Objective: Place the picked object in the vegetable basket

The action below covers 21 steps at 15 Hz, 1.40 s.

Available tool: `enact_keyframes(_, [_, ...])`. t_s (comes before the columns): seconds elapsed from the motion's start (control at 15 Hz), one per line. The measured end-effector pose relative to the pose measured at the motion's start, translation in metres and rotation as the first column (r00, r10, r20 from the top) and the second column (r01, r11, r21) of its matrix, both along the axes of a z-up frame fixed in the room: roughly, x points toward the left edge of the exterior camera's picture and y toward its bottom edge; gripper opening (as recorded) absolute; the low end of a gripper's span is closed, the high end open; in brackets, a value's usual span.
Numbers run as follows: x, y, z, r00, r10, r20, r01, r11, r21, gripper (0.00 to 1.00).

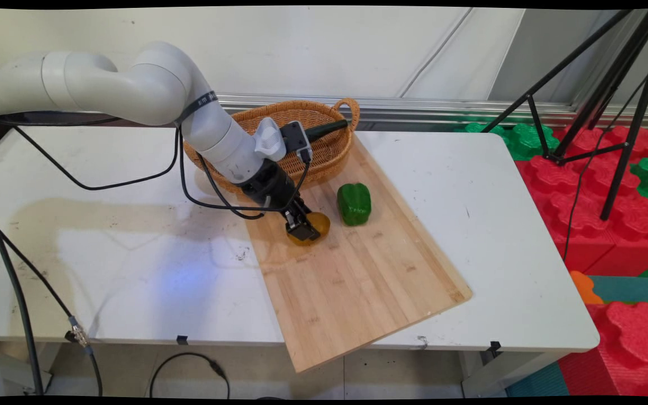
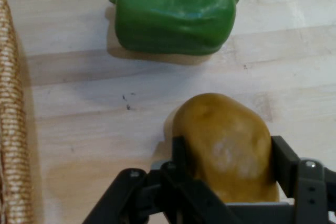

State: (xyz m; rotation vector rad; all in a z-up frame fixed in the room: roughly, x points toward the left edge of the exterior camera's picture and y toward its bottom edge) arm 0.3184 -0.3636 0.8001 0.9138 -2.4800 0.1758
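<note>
A yellow-brown potato lies on the wooden cutting board. My gripper reaches down over it from the left, and its black fingers press against both sides of the potato, shut on it. A green bell pepper lies on its side on the board just beyond the potato, a short gap away. The potato still rests on the board.
A wicker basket stands at the board's far end, behind the arm, with a dark green vegetable inside. A black tripod and red and green foam blocks stand off the table's right side.
</note>
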Motion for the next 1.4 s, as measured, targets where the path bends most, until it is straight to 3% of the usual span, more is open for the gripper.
enact_keyframes(0.67, [0.008,0.010,0.032,0.997,-0.030,-0.068,0.027,0.999,-0.039,0.00])
enact_keyframes(1.4, [0.056,0.038,0.113,0.991,-0.054,-0.119,0.039,0.992,-0.119,0.00])
